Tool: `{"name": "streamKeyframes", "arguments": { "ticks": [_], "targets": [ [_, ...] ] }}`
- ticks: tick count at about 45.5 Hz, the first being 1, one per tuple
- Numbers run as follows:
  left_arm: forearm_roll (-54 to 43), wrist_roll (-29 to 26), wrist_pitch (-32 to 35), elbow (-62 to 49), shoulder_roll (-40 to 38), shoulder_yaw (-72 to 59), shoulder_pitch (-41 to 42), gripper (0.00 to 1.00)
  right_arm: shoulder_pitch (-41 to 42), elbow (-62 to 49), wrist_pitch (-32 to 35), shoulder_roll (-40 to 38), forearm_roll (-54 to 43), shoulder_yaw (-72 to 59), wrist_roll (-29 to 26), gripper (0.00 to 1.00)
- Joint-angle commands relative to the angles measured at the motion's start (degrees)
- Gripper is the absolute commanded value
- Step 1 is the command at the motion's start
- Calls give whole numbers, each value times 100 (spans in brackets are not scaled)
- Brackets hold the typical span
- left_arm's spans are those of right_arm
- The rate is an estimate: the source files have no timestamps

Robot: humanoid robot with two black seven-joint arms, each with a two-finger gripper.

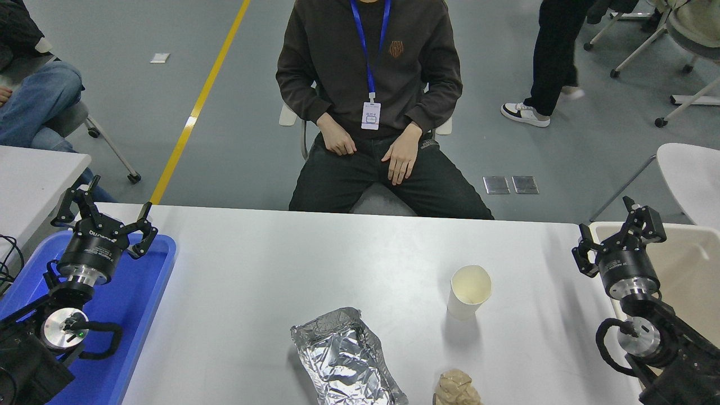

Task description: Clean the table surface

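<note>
The desk surface (292, 264) fills the middle of your view, wide and grey-white, running from the blue tray (152, 281) at the left to the beige bin (686, 259) at the right. On it, toward the near edge, you have a crumpled sheet of foil (346, 360), and just right of that a wad of brown paper (455, 388) at the very near edge. A white paper cup (469, 291) stands upright a little farther in, apart from both. Your left hand (107, 211) hangs over the far end of the blue tray with its fingers spread wide, holding nothing. Your right hand (610, 228) sits over the far left corner of the bin, fingers also spread and empty. A person in a dark sweatshirt (368, 56) sits at the far side, hands resting on their lap.
</note>
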Motion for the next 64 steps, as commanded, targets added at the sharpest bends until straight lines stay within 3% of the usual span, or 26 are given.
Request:
{"name": "streamKeyframes", "arguments": {
  "ticks": [1,55,64],
  "targets": [
    [9,0,0,-5,-6,3,0,100,-5,-12,-18,-15,5,-1,4,99],
    [0,0,0,-5,3,3,-9,100,118,67,-62,-138,13,8,22,99],
    [0,9,-9,-5,-6,-6,-9,100,145,84,-88,-120,22,-44,-180,99]
  ]
}}
